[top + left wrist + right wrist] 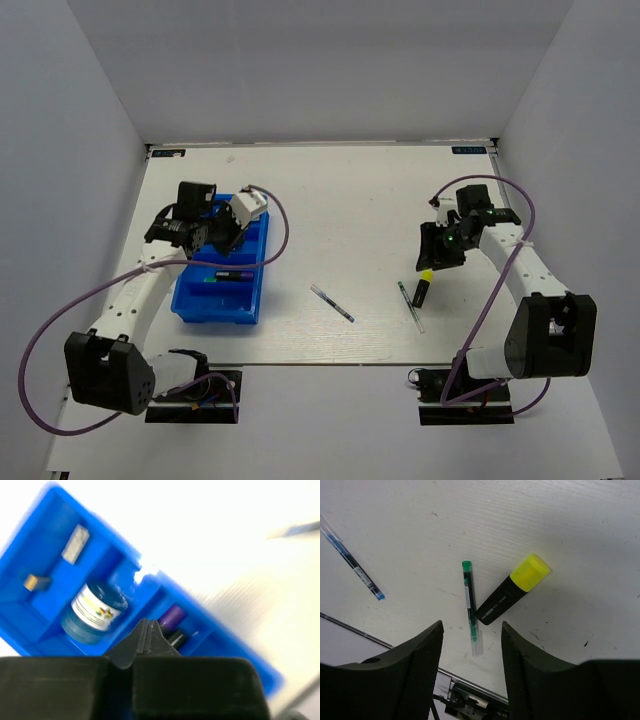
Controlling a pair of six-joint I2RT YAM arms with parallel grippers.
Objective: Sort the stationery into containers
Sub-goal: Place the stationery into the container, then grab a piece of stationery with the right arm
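The blue compartment tray [196, 300] lies at the left and also shows in the left wrist view [30, 615]. It holds a round blue-white tin [95, 611], two pale erasers [75, 543], and a purple-capped highlighter [171, 619]; a green-capped one [221, 277] shows from above. My left gripper [148, 626] is shut and empty above the tray. A yellow-capped highlighter [512, 588] and a green pen [469, 605] lie on the table under my open right gripper [471, 630]. A blue pen [353, 564] lies apart, also in the top view [332, 302].
The white table [340, 190] is walled at the back and both sides. Its front edge [350, 627] runs close to the green pen's tip. Purple cables loop from both arms.
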